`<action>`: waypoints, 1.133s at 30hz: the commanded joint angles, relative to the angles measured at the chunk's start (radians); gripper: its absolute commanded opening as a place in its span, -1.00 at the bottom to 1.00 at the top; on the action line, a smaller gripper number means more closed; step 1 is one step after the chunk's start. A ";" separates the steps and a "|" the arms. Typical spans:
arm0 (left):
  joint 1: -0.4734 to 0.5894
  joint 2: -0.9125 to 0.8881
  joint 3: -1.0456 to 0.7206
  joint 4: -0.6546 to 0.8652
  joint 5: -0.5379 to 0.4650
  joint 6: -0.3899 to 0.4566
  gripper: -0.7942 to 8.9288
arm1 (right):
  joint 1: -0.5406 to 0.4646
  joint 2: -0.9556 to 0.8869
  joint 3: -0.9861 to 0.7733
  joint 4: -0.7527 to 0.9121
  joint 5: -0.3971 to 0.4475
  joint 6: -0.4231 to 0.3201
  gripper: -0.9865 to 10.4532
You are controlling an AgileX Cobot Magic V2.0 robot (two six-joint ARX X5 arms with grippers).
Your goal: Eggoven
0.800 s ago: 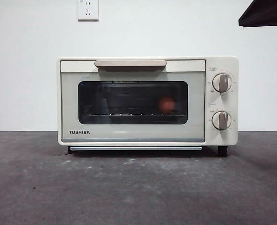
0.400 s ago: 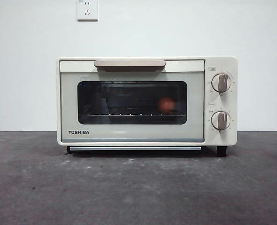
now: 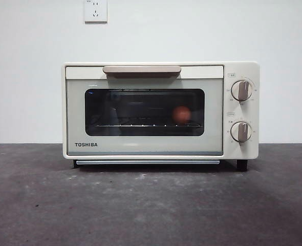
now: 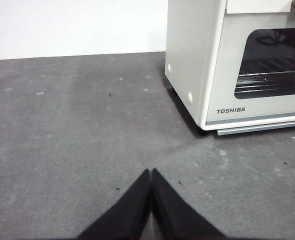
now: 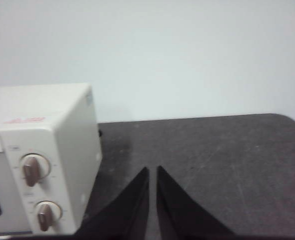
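Gone from the front view's upper right corner is the dark arm. Both claws rest closed and empty, left claw (image 4: 150, 200), right claw (image 5: 152, 200), since the egg (image 3: 181, 114) seemingly sits on the rack behind the toaster oven (image 3: 161, 110) door.

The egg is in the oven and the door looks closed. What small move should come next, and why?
Probably none on the oven: keep both arms parked. The egg rests on the rack behind the shut door of the toaster oven. The left tool and right tool are shut, hold nothing and stay clear of it. The placing looks complete.
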 commanded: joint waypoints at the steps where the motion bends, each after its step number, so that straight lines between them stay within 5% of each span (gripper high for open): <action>1: 0.001 -0.002 -0.028 0.000 -0.003 -0.004 -0.82 | 0.000 -0.047 -0.066 0.049 0.000 -0.015 -0.82; 12: 0.001 -0.002 -0.028 0.000 -0.003 -0.004 -0.82 | 0.017 -0.134 -0.301 0.097 -0.009 0.013 -0.82; 34: 0.001 -0.002 -0.028 0.008 -0.003 -0.004 -0.82 | 0.020 -0.134 -0.298 0.037 -0.004 0.048 -0.82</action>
